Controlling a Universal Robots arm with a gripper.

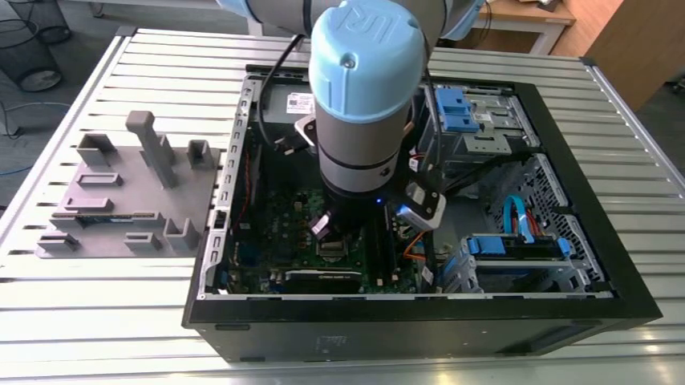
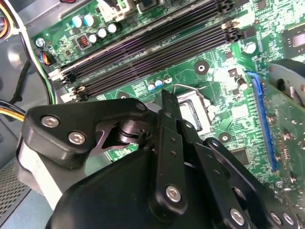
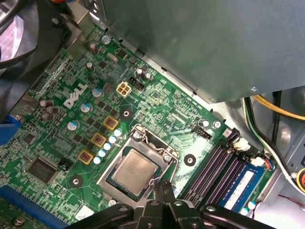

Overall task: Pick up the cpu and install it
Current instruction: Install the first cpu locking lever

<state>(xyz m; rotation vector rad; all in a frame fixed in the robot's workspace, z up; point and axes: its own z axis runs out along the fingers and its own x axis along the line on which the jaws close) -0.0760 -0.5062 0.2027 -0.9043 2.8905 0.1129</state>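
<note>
The cpu (image 3: 136,170), a small square chip with a silver-grey top, lies flat in its socket on the green motherboard (image 3: 157,105). The socket's metal bracket (image 3: 151,140) frames it. My gripper (image 3: 162,187) hovers just beside the chip's edge, shut, with nothing between its fingers. In the second wrist view the gripper (image 2: 166,101) points down at the socket (image 2: 191,112), with its black linkage in front. In the exterior view my arm (image 1: 364,120) reaches straight down into the open computer case (image 1: 428,309).
Black memory slots (image 3: 217,167) run beside the socket. A grey metal box (image 3: 200,43) overhangs the board, with cables (image 3: 267,138) near it. An expansion card (image 2: 286,129) stands close by. A grey fixture tray (image 1: 128,192) sits at the exterior view's left.
</note>
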